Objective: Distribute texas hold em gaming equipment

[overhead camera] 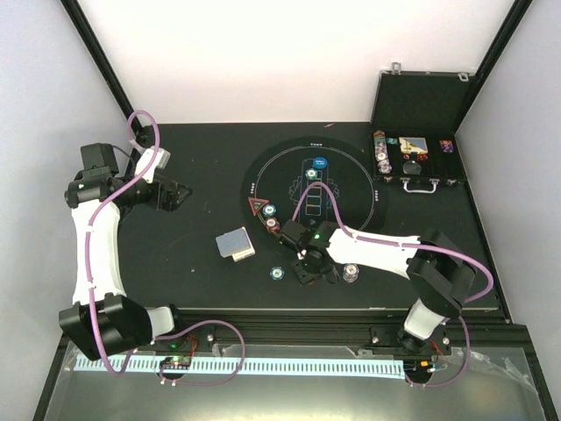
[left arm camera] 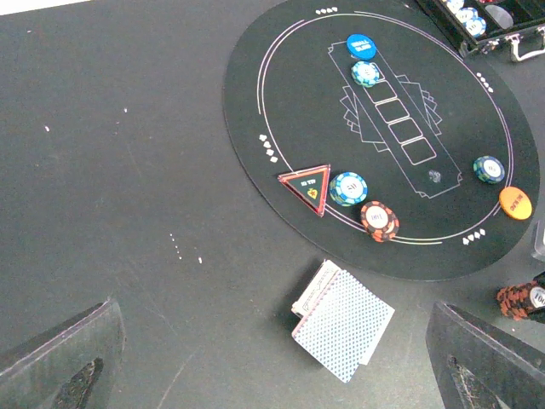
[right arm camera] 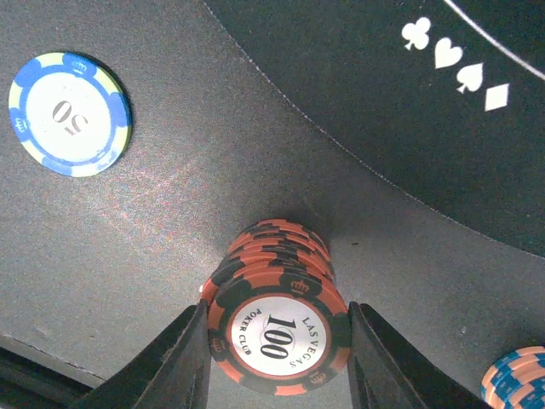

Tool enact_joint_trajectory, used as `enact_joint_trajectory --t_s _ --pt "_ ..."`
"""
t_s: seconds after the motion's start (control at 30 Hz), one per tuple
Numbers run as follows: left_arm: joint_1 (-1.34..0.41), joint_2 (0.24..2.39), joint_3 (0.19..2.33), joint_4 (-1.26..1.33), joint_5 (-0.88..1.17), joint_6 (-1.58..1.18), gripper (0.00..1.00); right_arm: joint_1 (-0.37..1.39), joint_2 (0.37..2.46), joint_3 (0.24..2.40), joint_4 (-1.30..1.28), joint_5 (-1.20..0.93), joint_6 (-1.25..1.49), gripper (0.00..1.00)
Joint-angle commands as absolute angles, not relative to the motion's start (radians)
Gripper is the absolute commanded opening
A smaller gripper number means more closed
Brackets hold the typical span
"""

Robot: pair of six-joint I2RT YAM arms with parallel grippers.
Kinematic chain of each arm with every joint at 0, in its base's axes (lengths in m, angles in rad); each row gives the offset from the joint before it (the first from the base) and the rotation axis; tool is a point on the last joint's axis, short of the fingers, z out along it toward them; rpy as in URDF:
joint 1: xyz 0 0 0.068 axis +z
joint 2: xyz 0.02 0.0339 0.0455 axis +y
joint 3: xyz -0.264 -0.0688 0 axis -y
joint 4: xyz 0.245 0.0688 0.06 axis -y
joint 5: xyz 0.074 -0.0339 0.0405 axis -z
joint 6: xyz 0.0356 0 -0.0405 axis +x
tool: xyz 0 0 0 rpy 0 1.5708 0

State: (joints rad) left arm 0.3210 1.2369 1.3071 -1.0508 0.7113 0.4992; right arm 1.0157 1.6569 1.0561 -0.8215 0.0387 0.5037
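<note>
Black bench, near edge beside the mat: right gripper straddled the red chip stack, clamp unclear; left gripper gaped wide. Pickup seemed underway; next needed squeezing, then lifting.

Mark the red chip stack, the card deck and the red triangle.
red chip stack [right arm camera: 281,345]: right wrist view, top chip's white centre.
card deck [left arm camera: 347,331]: left wrist view, top card's patterned back.
red triangle [left arm camera: 308,185]: left wrist view, its dark middle.
</note>
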Motion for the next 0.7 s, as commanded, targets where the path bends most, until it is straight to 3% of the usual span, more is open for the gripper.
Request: enact_joint_trajectory --t_s 0.0,0.3,0.67 --pt "0.331 1.229 1.351 -1.074 0.715 0.519 0.99 1.022 1.643 1.102 -0.852 0.081 0.498 0.19" --pt "0.334 1.224 1.36 -1.078 0.713 0.522 0.99 0.946 1.674 1.231 -0.905 0.135 0.432 0.15" --pt "0.337 1.223 1.363 -1.08 0.721 0.516 0.99 0.596 1.955 1.638 -0.89 0.201 0.328 0.14"
